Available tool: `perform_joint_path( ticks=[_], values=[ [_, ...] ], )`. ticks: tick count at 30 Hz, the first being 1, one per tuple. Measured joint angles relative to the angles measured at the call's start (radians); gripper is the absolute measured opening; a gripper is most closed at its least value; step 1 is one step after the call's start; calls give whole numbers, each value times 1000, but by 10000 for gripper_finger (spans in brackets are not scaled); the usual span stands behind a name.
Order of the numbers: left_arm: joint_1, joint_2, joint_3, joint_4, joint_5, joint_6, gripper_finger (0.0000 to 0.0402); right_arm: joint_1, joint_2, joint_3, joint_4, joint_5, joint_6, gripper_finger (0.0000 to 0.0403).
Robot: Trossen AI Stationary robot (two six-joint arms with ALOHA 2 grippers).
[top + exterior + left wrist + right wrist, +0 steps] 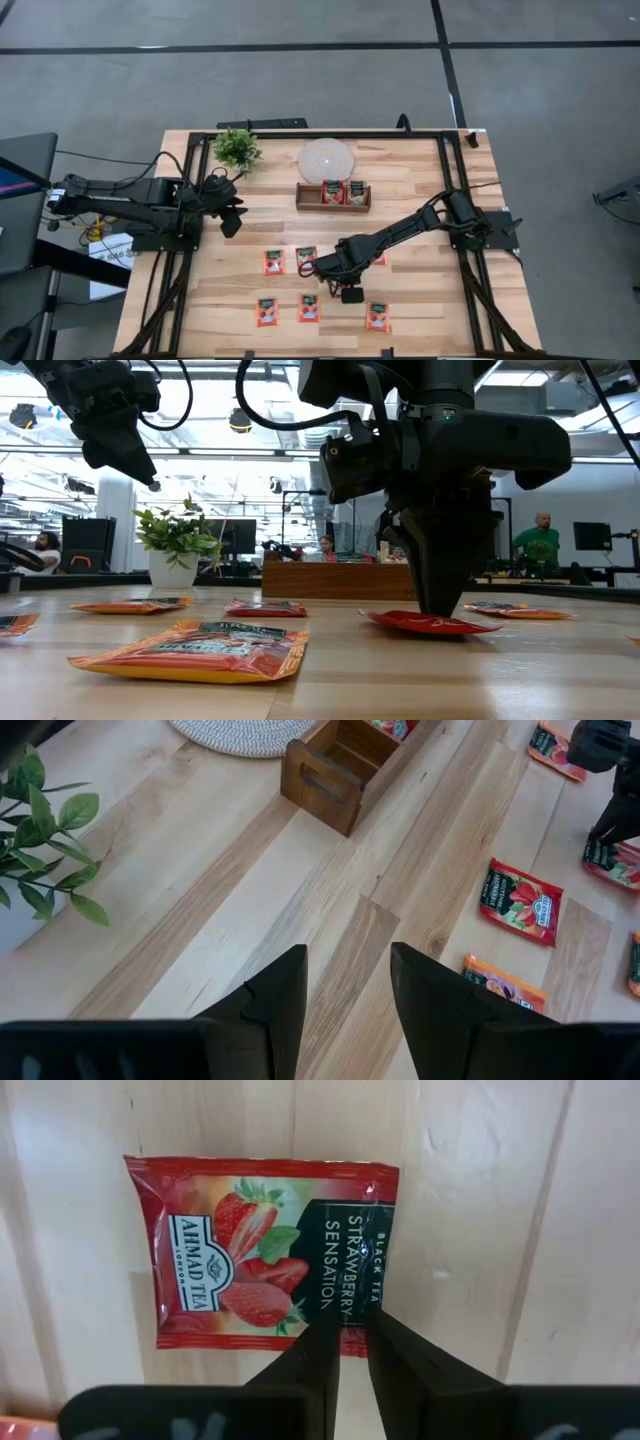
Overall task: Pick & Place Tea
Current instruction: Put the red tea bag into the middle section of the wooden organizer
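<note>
tea, a flat red foil strawberry sachet (265, 1250) lying mid-tabletop toward the front edge, has its edge under the nearly closed fingers of the right gripper (348, 1342), so the pick is under way and next calls for a grip and a lift toward the brown wooden three-part tray (333, 205), while the left gripper (345, 995) waits open near the left edge.

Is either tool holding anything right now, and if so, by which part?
The right tool is at, but not yet gripping, one edge of a red strawberry tea sachet that lies on the table; the sachet is not lifted. The left tool hangs open above bare wood, holding nothing.
</note>
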Motion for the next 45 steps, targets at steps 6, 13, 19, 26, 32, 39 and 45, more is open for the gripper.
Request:
perform_joint_path(
  ticks=[6,13,19,26,32,39,45],
  values=[
    [0,0,0,1,0,0,138,-8,-19,4,-32,0,0,41],
    [0,0,0,6,0,0,138,-8,-20,33,-75,0,-1,39],
    [0,0,0,8,0,0,137,-4,-20,33,-72,0,-1,49],
    [0,0,0,8,0,0,137,-7,-20,33,-71,1,-1,82],
    [0,0,0,8,0,8,137,-7,-18,33,-67,8,-1,112],
    [0,0,0,8,0,11,138,-12,-20,-39,36,32,51,118],
    [0,0,0,8,0,11,138,-20,-24,-77,63,26,94,101]
  ],
)
